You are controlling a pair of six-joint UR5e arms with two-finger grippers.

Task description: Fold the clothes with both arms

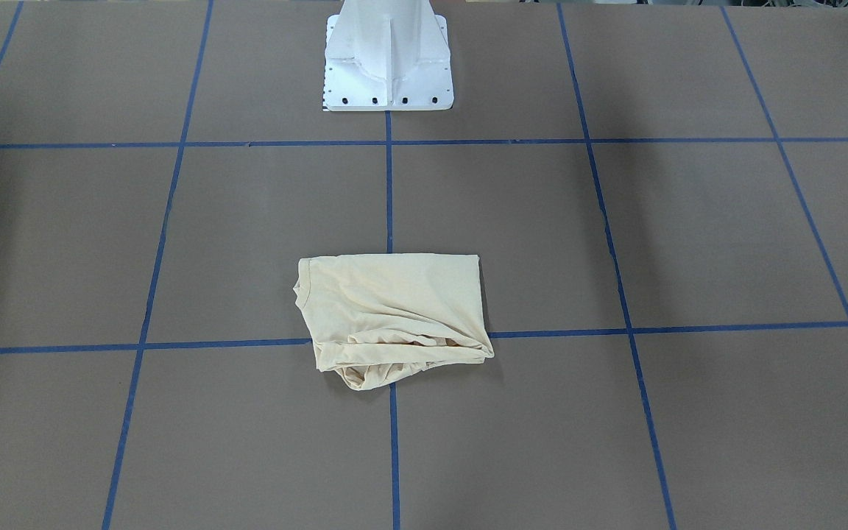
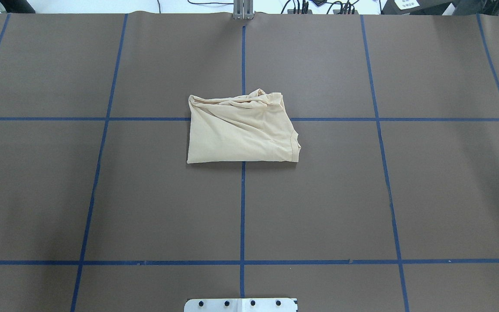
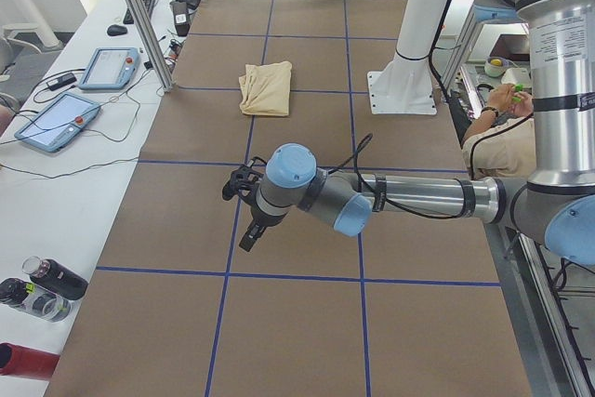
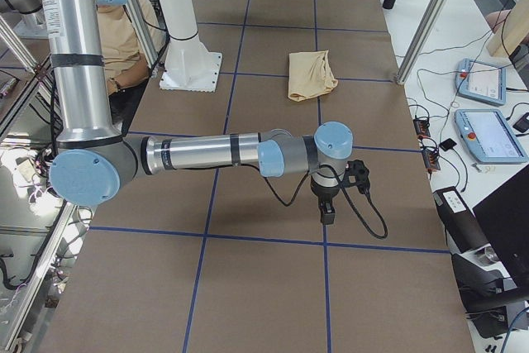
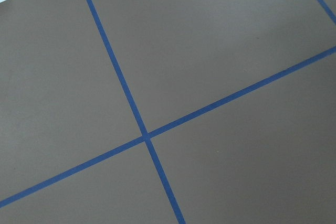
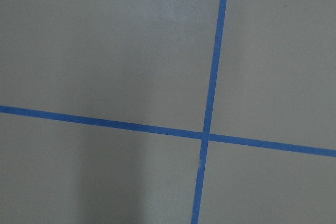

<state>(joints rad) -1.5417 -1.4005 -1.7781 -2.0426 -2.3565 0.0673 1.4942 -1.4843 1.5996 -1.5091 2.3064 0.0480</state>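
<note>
The pale cream-yellow shirt (image 2: pixel 241 134) lies folded into a compact rectangle at the table's middle, with bunched folds along its far edge. It also shows in the front-facing view (image 1: pixel 394 316) and in both side views (image 3: pixel 265 88) (image 4: pixel 310 74). Its print and neck label are hidden. My left gripper (image 3: pixel 249 234) hangs over bare table far from the shirt, toward the table's left end. My right gripper (image 4: pixel 328 212) hangs likewise toward the right end. Both show only in the side views, so I cannot tell whether they are open or shut. Both wrist views show brown table and blue tape, the left one also a bit of white surface in a corner.
The white pedestal base (image 1: pixel 389 59) stands behind the shirt on the robot's side. Blue tape lines (image 2: pixel 242 208) grid the brown table. Metal frame posts (image 3: pixel 139 16), teach pendants (image 3: pixel 110 67) and bottles (image 3: pixel 56 278) sit along the operators' side. A seated person (image 3: pixel 497 127) is behind the robot.
</note>
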